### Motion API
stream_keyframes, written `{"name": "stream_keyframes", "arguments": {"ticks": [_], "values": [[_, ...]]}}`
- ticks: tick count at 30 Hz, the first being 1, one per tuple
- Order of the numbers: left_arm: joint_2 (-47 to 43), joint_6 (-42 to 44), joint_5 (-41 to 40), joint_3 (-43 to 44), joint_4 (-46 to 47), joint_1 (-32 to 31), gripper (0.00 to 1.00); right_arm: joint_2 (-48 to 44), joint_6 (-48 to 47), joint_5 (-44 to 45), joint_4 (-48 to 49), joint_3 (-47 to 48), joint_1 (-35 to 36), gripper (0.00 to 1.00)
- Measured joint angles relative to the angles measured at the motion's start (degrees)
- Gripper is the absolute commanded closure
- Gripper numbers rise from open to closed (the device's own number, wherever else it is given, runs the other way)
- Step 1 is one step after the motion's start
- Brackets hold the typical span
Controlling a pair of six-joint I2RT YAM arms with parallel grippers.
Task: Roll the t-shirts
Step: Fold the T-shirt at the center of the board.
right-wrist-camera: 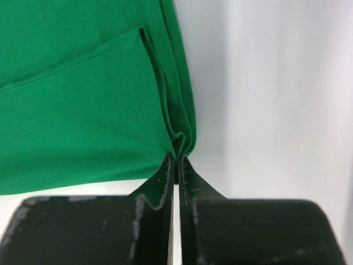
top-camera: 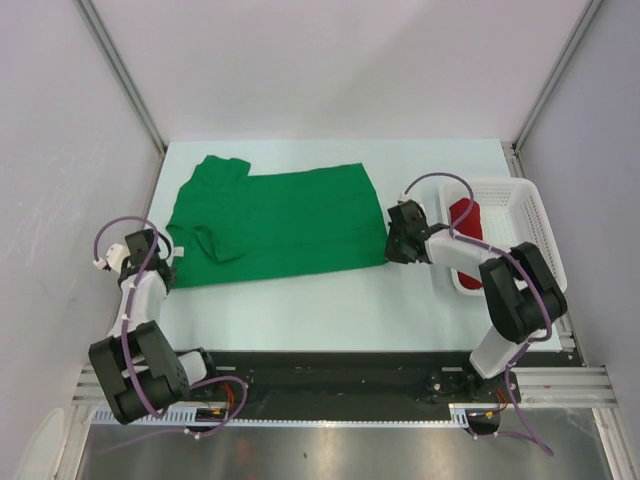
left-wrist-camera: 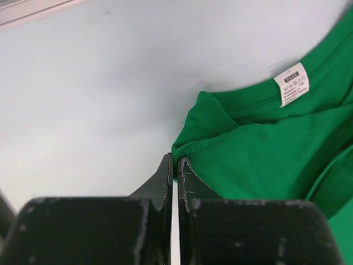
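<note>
Arm bases: both sit on the black rail at the near edge of the table (top-camera: 300, 312). The left arm (top-camera: 138, 305) reaches up the left side, and the right arm (top-camera: 510, 290) bends inward from the right.
Left gripper (left-wrist-camera: 175, 165): clenched, with the jaws all but meeting. Its tips nip a folded edge of the green t-shirt at the near-left corner, low at the table surface.
Right gripper (right-wrist-camera: 175, 160): clenched in the same way. Its tips pinch the layered hem corner at the shirt's right end, close to the table.
Green t-shirt (top-camera: 285, 225): lies flat across the middle of the table, neck end to the left and hem to the right. One sleeve sticks out at the far left, and the cloth is doubled in layers at the hem. A gripper holds it at each end.
Neck label (left-wrist-camera: 291, 84): small, white and printed, inside the collar. It lies beyond the left fingertips and off to their right.
White mesh basket (top-camera: 525, 205): on the right side of the table, beside the right arm and apart from the green shirt.
Red t-shirt (top-camera: 467, 218): a compact bundle inside the basket, toward its left side, partly hidden by the arm and its cable.
Surround: pale walls rise past the far edge of the table.
</note>
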Motion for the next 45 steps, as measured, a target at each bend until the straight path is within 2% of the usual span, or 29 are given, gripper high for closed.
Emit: {"name": "stream_keyframes", "arguments": {"ticks": [7, 9, 10, 11, 13, 14, 16, 18, 19, 20, 24, 27, 28, 31, 39, 45], "values": [[-6.6, -2.62, -5.22, -3.04, -8.46, 0.0, 0.99, -8.44, 2.75, 0.02, -2.56, -8.07, 2.67, 1.0], [-8.44, -3.5, -6.32, -4.37, -10.32, 0.0, 0.81, -10.34, 3.78, 0.02, -3.08, -10.45, 3.63, 0.99], [-9.25, -3.76, -6.88, -4.96, -11.13, 0.0, 0.7, -11.34, 4.39, 0.0, -3.39, -11.65, 4.11, 0.94], [-9.99, -4.07, -7.19, -5.44, -11.93, 0.0, 0.5, -12.28, 4.87, 0.0, -3.74, -12.68, 4.5, 0.82], [-11.23, -3.74, -7.72, -5.73, -13.31, 0.0, 0.39, -13.92, 5.73, 0.04, -4.59, -14.05, 5.03, 0.66], [-11.91, -3.41, -7.74, -5.73, -13.6, 0.04, 0.37, -14.69, 5.99, 0.15, -5.14, -14.4, 5.16, 0.54], [-13.49, -2.12, -7.19, -5.42, -13.77, 0.07, 0.36, -16.44, 6.14, 0.55, -6.03, -14.64, 5.2, 0.48], [-15.56, -0.24, -6.34, -4.85, -13.62, -0.33, 0.38, -18.97, 5.9, 1.07, -6.51, -14.67, 5.22, 0.47], [-16.57, 0.57, -5.95, -4.52, -13.49, -0.72, 0.45, -20.26, 5.84, 1.4, -6.56, -14.62, 5.31, 0.48], [-17.64, 1.46, -5.53, -4.22, -13.27, -1.55, 0.47, -21.38, 5.7, 1.75, -6.84, -14.4, 5.33, 0.49], [-19.63, 3.48, -4.44, -4.0, -11.56, -8.76, 0.6, -23.1, 4.52, 3.04, -6.84, -12.28, 6.56, 0.5], [-17.64, 2.91, -4.37, -3.96, -10.8, -16.55, 0.77, -23.17, 3.39, 3.19, -5.73, -10.99, 7.23, 0.5], [-16.59, 2.4, -4.26, -3.96, -10.4, -18.53, 0.85, -23.12, 3.19, 3.15, -5.42, -10.8, 7.39, 0.5], [-12.41, 1.05, -3.52, -4.26, -8.79, -21.46, 0.97, -21.7, 2.27, 2.93, -3.82, -9.92, 7.85, 0.5], [-3.78, -1.79, -1.27, -5.09, -3.3, -24.87, 0.99, -16.44, 0.13, 2.21, -1.22, -8.41, 8.0, 0.5], [7.37, -3.1, 0.79, -0.92, 0.76, -26.95, 0.92, -14.19, -0.42, 1.31, 0.31, -7.1, 6.88, 0.5]]}}
